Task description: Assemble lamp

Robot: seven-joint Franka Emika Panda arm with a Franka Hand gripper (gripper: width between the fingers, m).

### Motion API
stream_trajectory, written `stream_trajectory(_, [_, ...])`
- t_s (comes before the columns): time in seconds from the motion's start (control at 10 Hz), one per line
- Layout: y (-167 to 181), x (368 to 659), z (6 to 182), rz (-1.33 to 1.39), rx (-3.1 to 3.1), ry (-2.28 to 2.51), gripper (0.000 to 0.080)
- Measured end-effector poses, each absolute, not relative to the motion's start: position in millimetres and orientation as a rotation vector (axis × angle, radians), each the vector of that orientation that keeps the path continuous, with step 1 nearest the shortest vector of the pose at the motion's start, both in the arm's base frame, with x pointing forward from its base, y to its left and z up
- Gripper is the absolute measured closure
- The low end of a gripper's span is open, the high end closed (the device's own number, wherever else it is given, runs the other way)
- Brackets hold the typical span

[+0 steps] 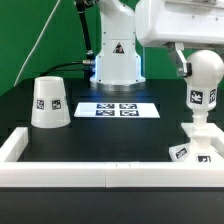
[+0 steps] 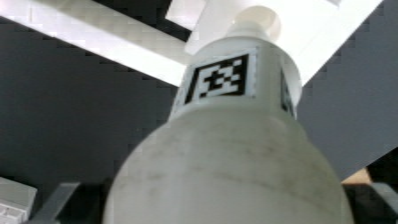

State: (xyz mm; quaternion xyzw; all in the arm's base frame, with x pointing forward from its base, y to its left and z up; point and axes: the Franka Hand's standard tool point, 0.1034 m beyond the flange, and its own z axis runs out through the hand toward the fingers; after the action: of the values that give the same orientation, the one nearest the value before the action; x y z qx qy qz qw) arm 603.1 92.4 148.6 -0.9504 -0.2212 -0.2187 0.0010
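The white bulb (image 1: pixel 204 88) stands upright at the exterior view's right, its tag facing the camera and its narrow end on top of the blocky stepped base (image 1: pixel 190 152). My gripper (image 1: pixel 201 68) is shut on the bulb's round head, with a dark finger (image 1: pixel 181 66) against its side. In the wrist view the bulb (image 2: pixel 222 130) fills the picture between my gripper's (image 2: pixel 214 208) fingers (image 2: pixel 59 203), and its narrow end points away. The tapered shade (image 1: pixel 48 103) stands apart, mouth down, at the exterior view's left.
The marker board (image 1: pixel 119 109) lies at the middle back, in front of the white robot pedestal (image 1: pixel 115 58). A low white wall (image 1: pixel 90 173) borders the black table along the front and the left.
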Motion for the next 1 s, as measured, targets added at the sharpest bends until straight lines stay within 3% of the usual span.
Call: stream_trajectory(1.0, [97.6,596.4,126.1,-0.635,-2.984,-0.706,0.022])
